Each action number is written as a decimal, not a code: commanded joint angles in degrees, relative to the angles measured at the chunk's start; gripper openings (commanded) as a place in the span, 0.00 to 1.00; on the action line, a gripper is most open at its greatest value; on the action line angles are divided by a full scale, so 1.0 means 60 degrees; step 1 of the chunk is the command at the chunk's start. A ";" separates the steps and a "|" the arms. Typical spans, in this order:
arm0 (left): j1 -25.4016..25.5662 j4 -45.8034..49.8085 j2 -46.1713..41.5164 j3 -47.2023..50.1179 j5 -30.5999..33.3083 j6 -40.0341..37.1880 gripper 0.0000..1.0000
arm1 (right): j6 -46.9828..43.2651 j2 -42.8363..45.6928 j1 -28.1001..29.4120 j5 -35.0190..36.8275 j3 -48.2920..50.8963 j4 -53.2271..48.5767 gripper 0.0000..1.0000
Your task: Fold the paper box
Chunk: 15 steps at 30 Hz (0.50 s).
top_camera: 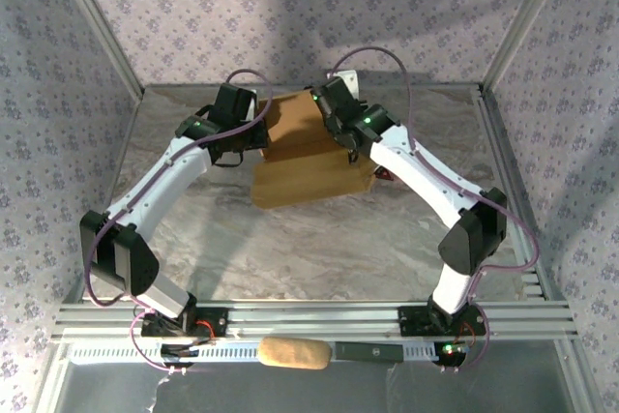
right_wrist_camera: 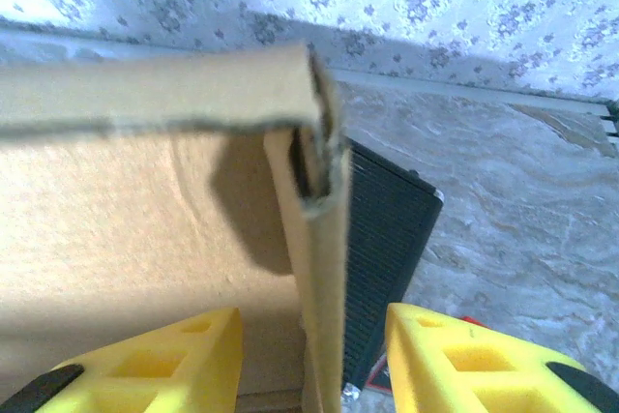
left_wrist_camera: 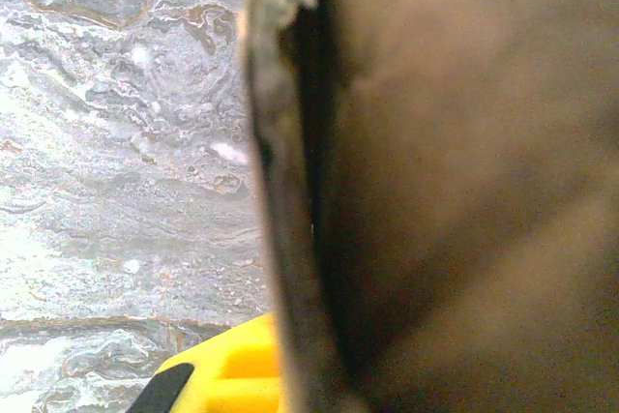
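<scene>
With the box at the table's far middle, your left gripper clamped on one wall and your right gripper spread astride another, touching nothing, centre that wall in the gap, close squarely, then fold it slowly inward.

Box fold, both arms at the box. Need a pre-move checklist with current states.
1. Left end effector shut on the paper box wall: ok.
2. Right end effector open, fingers straddling an upright wall with a gap on each side: ok.
3. That wall roughly centred between the fingers: ok.
4. Wall's top corner intact: not ok, looks ragged.
5. Black ribbed object just behind the wall, out of the closing path: cannot tell.
6. Box base flat on the table: cannot tell.
</scene>
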<state>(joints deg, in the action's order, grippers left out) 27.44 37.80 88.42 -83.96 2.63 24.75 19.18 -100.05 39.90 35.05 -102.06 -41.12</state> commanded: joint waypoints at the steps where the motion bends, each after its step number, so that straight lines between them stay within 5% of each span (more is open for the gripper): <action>1: 0.0040 0.0116 0.0059 -0.0391 -0.0102 0.0093 0.00 | -0.0008 0.0050 -0.0096 -0.0438 -0.0275 -0.0014 0.45; 11: 0.0041 0.0123 0.0021 -0.0419 -0.0116 0.0049 0.00 | 0.0202 -0.0293 -0.0170 -0.0048 -0.0219 -0.0104 0.26; 15: 0.0039 0.0128 0.0037 -0.0405 -0.0153 0.0050 0.00 | 0.0287 -0.0616 -0.0077 0.0620 -0.0435 -0.0422 0.27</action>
<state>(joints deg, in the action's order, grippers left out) 27.44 38.00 88.62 -84.51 2.59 24.73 20.10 -101.89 39.13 35.00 -102.67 -41.34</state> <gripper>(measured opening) 0.076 0.263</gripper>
